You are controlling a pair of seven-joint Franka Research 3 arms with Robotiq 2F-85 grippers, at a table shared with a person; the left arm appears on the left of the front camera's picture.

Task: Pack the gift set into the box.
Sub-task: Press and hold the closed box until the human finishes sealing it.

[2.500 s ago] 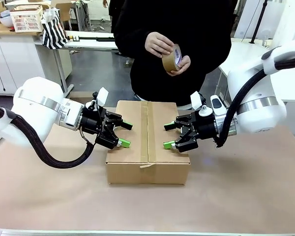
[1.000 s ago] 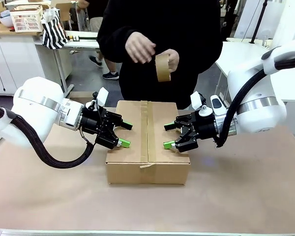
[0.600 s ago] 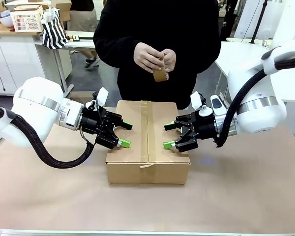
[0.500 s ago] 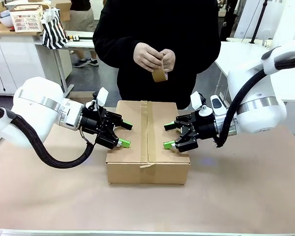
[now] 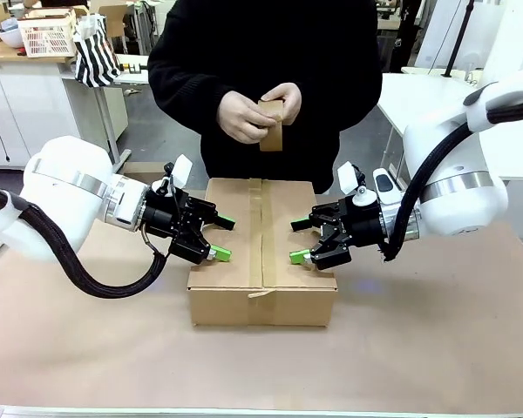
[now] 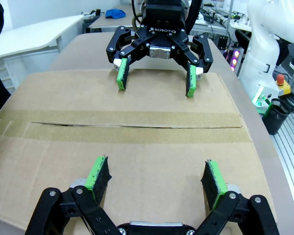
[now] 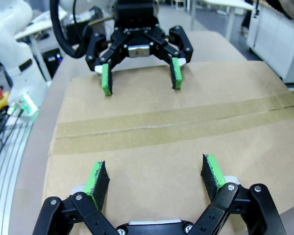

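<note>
**Tape roll lowered; box closed between idle grippers**

Person's hands [image 5: 254, 113] now hold the tape roll [image 5: 271, 124] lower, at 12 o'clock of the box [image 5: 263, 252]. Box: flaps closed, taped seam running 12-to-6; long axis cannot be judged; rests mid-table [image 5: 436, 348] on brown covering. Left gripper [image 5: 214, 238] at 9 o'clock, right gripper [image 5: 299, 241] at 3 o'clock: both spread wide, grasping nothing. Gift set unseen. Lab benches behind.

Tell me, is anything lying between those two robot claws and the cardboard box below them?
Nothing visible does. The left gripper and right gripper hang with jaws open just above the box, one on each side of its taped seam. The bare closed flaps lie under both. The person's hands hold a tape roll at the far side.
</note>
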